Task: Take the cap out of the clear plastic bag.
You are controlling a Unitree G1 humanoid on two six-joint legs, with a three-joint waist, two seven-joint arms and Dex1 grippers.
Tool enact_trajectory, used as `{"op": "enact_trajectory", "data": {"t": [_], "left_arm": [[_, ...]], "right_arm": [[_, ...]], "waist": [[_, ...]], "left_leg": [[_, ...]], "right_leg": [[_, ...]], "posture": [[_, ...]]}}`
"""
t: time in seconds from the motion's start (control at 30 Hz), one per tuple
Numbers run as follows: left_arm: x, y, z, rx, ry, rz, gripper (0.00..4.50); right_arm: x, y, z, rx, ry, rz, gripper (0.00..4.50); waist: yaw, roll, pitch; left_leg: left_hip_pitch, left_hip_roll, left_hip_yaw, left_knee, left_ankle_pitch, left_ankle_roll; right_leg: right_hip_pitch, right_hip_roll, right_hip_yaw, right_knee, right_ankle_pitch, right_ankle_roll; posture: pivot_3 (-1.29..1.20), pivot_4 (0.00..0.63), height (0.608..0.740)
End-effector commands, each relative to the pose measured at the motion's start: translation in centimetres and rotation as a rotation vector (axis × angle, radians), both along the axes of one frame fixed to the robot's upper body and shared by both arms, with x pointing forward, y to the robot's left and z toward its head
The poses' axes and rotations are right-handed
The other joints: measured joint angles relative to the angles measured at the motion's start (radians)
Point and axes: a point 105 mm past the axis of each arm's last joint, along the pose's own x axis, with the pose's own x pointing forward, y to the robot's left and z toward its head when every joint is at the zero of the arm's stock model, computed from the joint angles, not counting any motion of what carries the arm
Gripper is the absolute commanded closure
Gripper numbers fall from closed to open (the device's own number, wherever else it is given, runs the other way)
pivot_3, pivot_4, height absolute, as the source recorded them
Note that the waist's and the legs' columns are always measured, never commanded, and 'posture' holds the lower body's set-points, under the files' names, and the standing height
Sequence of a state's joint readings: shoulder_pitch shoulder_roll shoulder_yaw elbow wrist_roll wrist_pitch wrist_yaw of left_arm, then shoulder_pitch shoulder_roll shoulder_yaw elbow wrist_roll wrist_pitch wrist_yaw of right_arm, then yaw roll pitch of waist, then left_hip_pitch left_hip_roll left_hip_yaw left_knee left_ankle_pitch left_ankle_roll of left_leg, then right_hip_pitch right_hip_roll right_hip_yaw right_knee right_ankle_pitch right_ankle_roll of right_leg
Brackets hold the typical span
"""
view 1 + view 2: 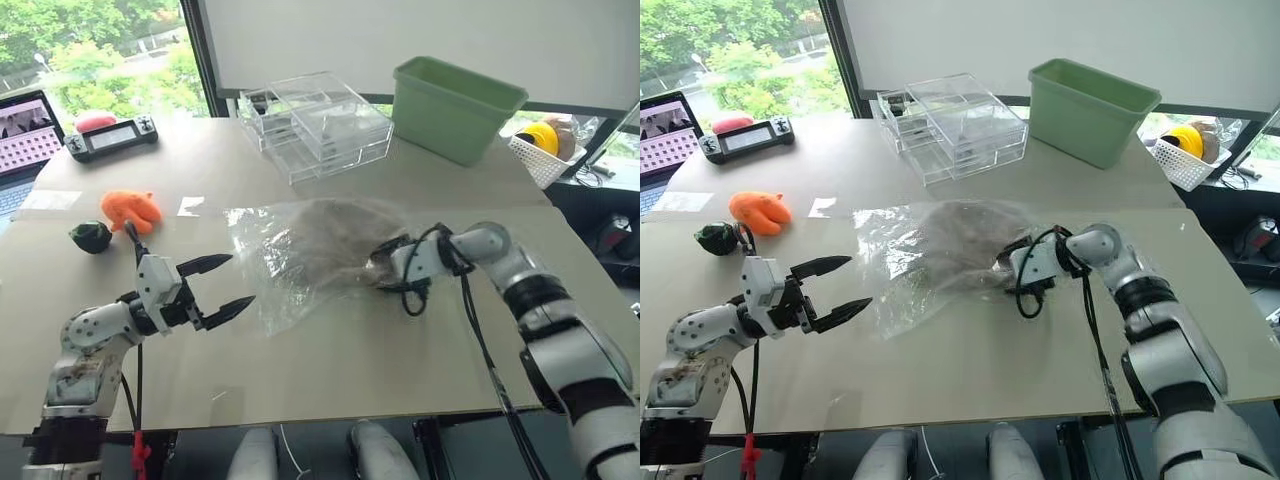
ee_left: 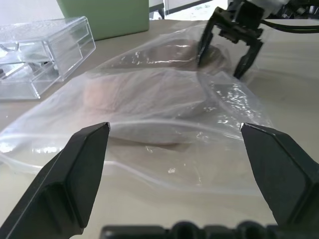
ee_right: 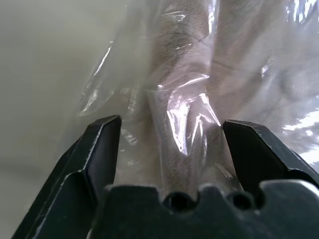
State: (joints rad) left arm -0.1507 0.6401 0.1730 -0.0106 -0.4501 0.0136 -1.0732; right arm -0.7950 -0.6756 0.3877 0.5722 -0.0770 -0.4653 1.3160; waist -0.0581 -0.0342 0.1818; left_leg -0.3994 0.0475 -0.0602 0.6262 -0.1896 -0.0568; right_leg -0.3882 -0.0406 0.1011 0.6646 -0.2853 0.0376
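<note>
Beige table; we see clear bag lying mid-table, cap inside. Green bin, acrylic drawers behind, clear of work. Right gripper spread over bag's right side, probably gripping nothing; left gripper wide at left edge. Next: pin film, find opening.

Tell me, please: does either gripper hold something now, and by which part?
Nothing is held. The left gripper is open, short of the clear plastic bag. The right gripper is open astride the bag's right end.

A beige table stands before a window showing green trees.
</note>
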Motion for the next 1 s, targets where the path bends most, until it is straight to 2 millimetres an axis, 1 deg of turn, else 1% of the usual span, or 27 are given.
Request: {"op": "enact_trajectory", "data": {"t": [0.03, 0.2, 0.27, 0.37, 0.47, 0.53, 0.6, 0.63, 0.73, 0.87, 0.93, 1.0], "left_arm": [[2.0, 0.3, 1.2, 0.031, -0.079, 0.003, 0.0], [4.8, 1.3, 2.7, 0.07, -0.154, 0.03, 0.0], [5.7, 1.7, 3.2, 0.098, -0.186, 0.037, 0.0], [7.0, 2.5, 4.0, 0.173, -0.242, 0.043, 0.0], [8.3, 3.5, 5.3, 0.232, -0.287, 0.069, 0.0], [8.8, 3.7, 5.4, 0.354, -0.339, 0.062, 0.0], [9.6, 3.5, 5.9, 0.39, -0.366, 0.071, 0.0], [9.9, 3.0, 6.0, 0.41, -0.376, 0.058, 0.0], [10.5, 1.9, 5.9, 0.462, -0.391, 0.029, 0.0], [10.6, 1.3, 4.7, 0.541, -0.366, -0.02, 0.0], [10.7, 1.5, 4.9, 0.546, -0.363, -0.016, 0.0], [10.8, 2.4, 5.8, 0.549, -0.348, 0.013, 0.0]], "right_arm": [[-2.7, 2.0, 3.1, 0.162, 0.093, -0.036, 0.56], [-4.8, 4.4, 7.0, 0.435, 0.15, -0.14, 0.56], [-5.6, 5.1, 8.0, 0.521, 0.172, -0.169, 0.56], [-6.6, 5.5, 7.4, 0.562, 0.172, -0.239, 0.56], [-7.1, 5.7, 6.8, 0.581, 0.173, -0.301, 0.56], [-7.1, 6.3, 6.9, 0.624, 0.171, -0.344, 0.56], [-6.9, 6.8, 7.1, 0.685, 0.175, -0.396, 0.56], [-6.6, 7.1, 7.2, 0.722, 0.16, -0.44, 0.56], [-6.2, 6.9, 6.9, 0.787, 0.144, -0.563, 0.56], [-7.6, 6.9, 5.6, 0.815, 0.196, -0.64, 0.56], [-8.4, 6.8, 5.2, 0.811, 0.21, -0.66, 0.56], [-8.8, 6.5, 4.8, 0.808, 0.225, -0.692, 0.56]], "waist": [[0.003, 0.002, 0.001], [0.001, 0.003, 0.002], [0.001, 0.003, 0.002], [0.01, 0.003, 0.002], [0.016, 0.003, 0.002], [0.017, 0.003, 0.002], [0.018, 0.003, 0.002], [0.018, 0.003, 0.002], [0.017, 0.003, 0.002], [0.018, 0.003, 0.002], [0.017, 0.003, 0.002], [0.013, 0.002, 0.002]], "left_leg": [[0.0, 0.0, 0.0, 0.0, 0.0, 0.0], [-0.002, 0.0, 0.0, 0.002, 0.0, 0.0], [-0.003, 0.0, -0.001, 0.002, 0.0, 0.0], [-0.007, 0.0, -0.002, 0.002, 0.0, 0.0], [-0.011, -0.001, -0.002, 0.002, 0.0, 0.0], [-0.017, -0.001, -0.002, 0.004, 0.0, 0.0], [-0.018, -0.001, -0.003, 0.004, 0.0, 0.0], [-0.018, -0.001, -0.003, 0.004, 0.0, 0.0], [-0.019, -0.001, -0.003, 0.004, 0.0, 0.0], [-0.021, -0.001, -0.004, 0.004, 0.0, 0.0], [-0.022, -0.001, -0.004, 0.004, 0.0, 0.0], [-0.022, -0.001, -0.005, 0.004, 0.0, 0.0]], "right_leg": [[-0.001, 0.0, 0.0, 0.0, 0.0, 0.0], [-0.002, 0.001, -0.001, 0.0, -0.001, 0.001], [-0.002, 0.001, -0.001, 0.0, -0.001, 0.001], [-0.005, 0.001, -0.002, 0.0, -0.001, 0.001], [-0.009, 0.001, -0.003, -0.001, 0.0, 0.001], [-0.015, 0.001, -0.003, 0.001, 0.0, 0.001], [-0.016, 0.001, -0.003, 0.001, 0.0, 0.001], [-0.015, 0.001, -0.003, 0.001, 0.0, 0.001], [-0.016, 0.001, -0.003, 0.001, 0.0, 0.001], [-0.017, 0.001, -0.004, 0.001, 0.0, 0.001], [-0.018, 0.001, -0.004, 0.001, 0.0, 0.001], [-0.018, 0.001, -0.005, 0.001, 0.0, 0.001]], "posture": [[0.0, 0.15, 0.735], [0.0, 0.15, 0.735], [0.0, 0.15, 0.735], [0.0, 0.15, 0.735], [0.0, 0.15, 0.735], [0.0, 0.15, 0.735], [0.0, 0.15, 0.735], [0.0, 0.15, 0.735], [0.0, 0.15, 0.735], [0.0, 0.15, 0.735], [0.0, 0.15, 0.735], [0.0, 0.15, 0.735]]}}
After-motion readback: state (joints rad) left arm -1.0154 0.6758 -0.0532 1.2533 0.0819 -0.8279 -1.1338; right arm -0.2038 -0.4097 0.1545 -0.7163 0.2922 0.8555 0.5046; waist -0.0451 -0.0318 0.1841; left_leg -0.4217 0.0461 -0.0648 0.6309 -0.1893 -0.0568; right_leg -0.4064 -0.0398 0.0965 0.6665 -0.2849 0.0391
